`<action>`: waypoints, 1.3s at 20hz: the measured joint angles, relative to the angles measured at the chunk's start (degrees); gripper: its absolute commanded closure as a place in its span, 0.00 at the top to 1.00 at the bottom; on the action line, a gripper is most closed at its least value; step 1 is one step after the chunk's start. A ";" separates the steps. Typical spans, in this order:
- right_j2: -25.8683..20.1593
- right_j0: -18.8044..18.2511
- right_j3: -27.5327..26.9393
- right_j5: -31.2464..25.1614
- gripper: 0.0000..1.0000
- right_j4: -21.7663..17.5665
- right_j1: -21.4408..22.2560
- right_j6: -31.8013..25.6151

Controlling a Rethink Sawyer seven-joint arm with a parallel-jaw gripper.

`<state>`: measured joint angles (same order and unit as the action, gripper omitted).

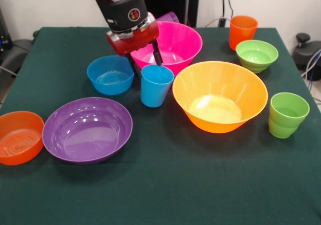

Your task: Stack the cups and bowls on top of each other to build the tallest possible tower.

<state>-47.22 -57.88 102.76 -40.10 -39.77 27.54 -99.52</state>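
My gripper (146, 62) hangs over the middle of the table, between the small blue bowl (110, 74) and the large pink bowl (175, 42). Its fingers are apart, just above and behind the rim of the sky blue cup (156, 87), which stands on the cloth and leans slightly. The large yellow-orange bowl (219, 97) is right of the cup. The wide purple bowl (88, 130) and the small orange bowl (20, 137) are at the front left. The orange cup (243, 30), small green bowl (257, 54) and lime green cup (287, 115) are on the right. The purple cup (169, 17) peeks out behind the pink bowl.
All pieces stand apart on a dark green tablecloth (165, 185). The table's edges run along both sides. Cables and dark equipment lie beyond the far right corner (306, 47).
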 measured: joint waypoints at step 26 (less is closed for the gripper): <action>-9.39 -4.15 9.53 -10.66 1.00 20.97 20.16 0.00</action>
<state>-56.61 -62.03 112.29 -50.77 -18.81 47.70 -99.52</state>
